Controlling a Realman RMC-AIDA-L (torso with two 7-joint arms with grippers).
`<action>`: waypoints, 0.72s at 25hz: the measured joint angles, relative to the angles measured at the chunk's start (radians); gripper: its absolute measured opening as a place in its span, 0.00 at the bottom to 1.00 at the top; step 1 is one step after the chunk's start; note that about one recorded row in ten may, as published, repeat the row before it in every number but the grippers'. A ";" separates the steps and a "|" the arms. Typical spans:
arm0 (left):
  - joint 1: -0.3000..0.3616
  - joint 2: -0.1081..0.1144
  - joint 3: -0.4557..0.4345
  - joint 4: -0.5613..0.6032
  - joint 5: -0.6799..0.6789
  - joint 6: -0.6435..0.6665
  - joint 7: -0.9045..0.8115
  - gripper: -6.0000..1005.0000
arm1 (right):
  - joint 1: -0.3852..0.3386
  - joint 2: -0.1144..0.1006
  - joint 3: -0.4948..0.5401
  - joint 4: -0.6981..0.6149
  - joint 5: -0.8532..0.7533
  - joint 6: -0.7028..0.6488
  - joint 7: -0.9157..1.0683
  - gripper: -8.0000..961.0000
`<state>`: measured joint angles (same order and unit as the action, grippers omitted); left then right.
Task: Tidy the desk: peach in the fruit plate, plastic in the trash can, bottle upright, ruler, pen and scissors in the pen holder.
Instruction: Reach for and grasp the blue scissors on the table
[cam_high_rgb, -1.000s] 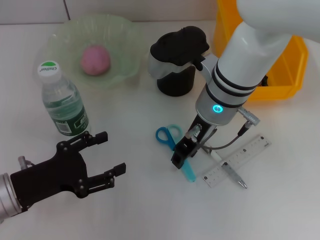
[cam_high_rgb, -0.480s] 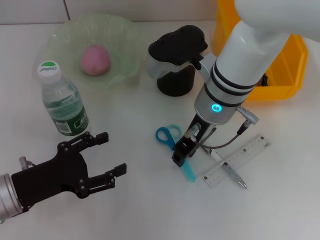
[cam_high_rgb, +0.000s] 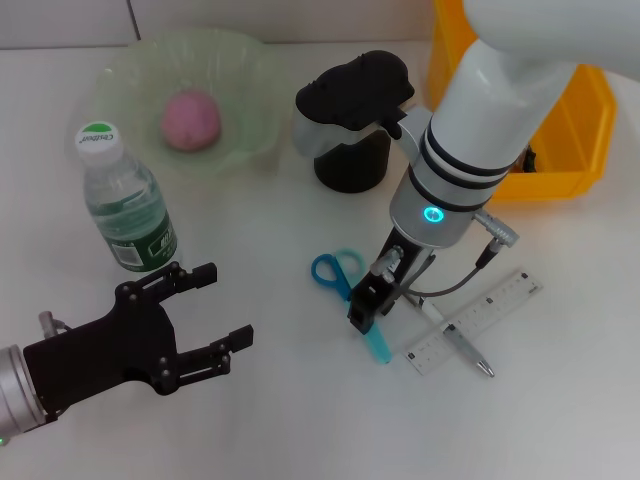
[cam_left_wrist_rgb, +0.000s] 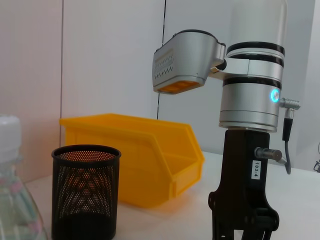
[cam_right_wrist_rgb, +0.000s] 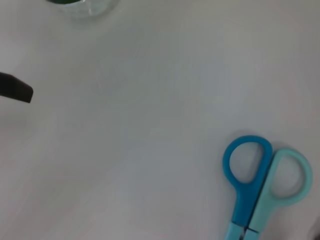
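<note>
White desk (cam_high_rgb: 280, 420), bottle (cam_high_rgb: 122, 200), scissors (cam_high_rgb: 345, 280), ruler (cam_high_rgb: 478, 320), pen (cam_high_rgb: 462, 345), pen holder (cam_high_rgb: 352, 165)

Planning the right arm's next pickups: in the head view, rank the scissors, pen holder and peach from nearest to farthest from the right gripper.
From the right gripper:
1. Scissors, right at its fingertips, on its left.
2. Pen holder, behind it, toward the table's back.
3. Peach, far back-left, in the fruit plate.

"103-4" sticker — right gripper (cam_left_wrist_rgb: 243, 220)
</note>
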<state>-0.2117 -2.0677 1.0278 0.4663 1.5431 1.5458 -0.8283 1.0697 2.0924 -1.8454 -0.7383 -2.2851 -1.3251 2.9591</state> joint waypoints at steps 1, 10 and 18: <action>0.000 0.000 0.000 0.000 0.000 0.000 0.000 0.83 | 0.000 0.000 0.000 0.000 0.000 0.000 0.000 0.34; -0.003 0.000 0.000 0.000 0.000 0.000 0.000 0.83 | 0.004 0.000 -0.001 0.000 0.017 0.004 0.000 0.34; -0.003 0.000 0.000 0.000 0.000 -0.008 0.000 0.83 | 0.011 0.000 0.002 0.027 0.026 0.014 0.000 0.34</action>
<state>-0.2148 -2.0678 1.0278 0.4663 1.5431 1.5380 -0.8283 1.0811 2.0924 -1.8434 -0.7109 -2.2590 -1.3110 2.9590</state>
